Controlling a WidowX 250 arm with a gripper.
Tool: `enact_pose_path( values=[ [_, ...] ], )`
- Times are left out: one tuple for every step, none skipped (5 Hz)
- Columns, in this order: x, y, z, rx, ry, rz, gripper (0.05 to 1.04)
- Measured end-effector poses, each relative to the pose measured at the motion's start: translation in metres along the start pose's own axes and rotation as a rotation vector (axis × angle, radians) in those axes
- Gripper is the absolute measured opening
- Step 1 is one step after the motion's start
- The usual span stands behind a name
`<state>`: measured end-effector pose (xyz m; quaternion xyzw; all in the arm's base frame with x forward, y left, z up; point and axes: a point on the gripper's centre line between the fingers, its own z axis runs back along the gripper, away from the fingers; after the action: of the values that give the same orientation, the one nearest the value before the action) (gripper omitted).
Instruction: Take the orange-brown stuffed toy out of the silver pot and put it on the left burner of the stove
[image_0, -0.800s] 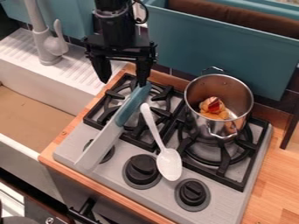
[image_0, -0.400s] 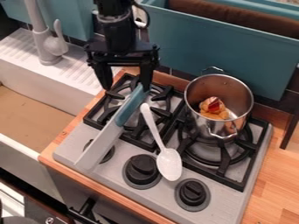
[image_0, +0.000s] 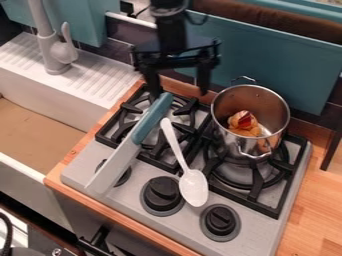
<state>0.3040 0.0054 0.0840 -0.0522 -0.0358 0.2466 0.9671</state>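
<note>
Now end effector (image_0: 179, 93) nearer pot (image_0: 228, 140)

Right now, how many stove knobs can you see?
3: left knob, partly hidden by the knife; middle knob, left of the spoon; right knob, below right of it.

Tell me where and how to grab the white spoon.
I'd pinch the white spoon midway along its handle, coming from above with the gripper fingers straddling its width. The handle is long, narrow and slants over the grate; its top end lies close beside the knife's teal grip, so mid-handle should leave more finger room.
</note>
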Motion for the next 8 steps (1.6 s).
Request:
enact_pose_path(
  values=[
    [-0.005, -0.027, 0.003, -0.013, -0.026, 0.063, 0.999],
    [-0.013, -0.048, -0.003, 0.011, -0.022, 0.083, 0.999],
    [-0.020, -0.073, -0.012, 0.035, -0.015, 0.084, 0.999],
    [-0.024, -0.084, -0.024, 0.072, -0.015, 0.081, 0.999],
    [-0.028, -0.080, -0.033, 0.090, -0.035, 0.071, 0.999],
    [-0.029, -0.075, -0.037, 0.094, -0.032, 0.062, 0.999],
    [-0.027, -0.069, -0.040, 0.099, -0.037, 0.063, 0.999],
    [-0.023, -0.066, -0.039, 0.095, -0.039, 0.068, 0.999]
  ],
)
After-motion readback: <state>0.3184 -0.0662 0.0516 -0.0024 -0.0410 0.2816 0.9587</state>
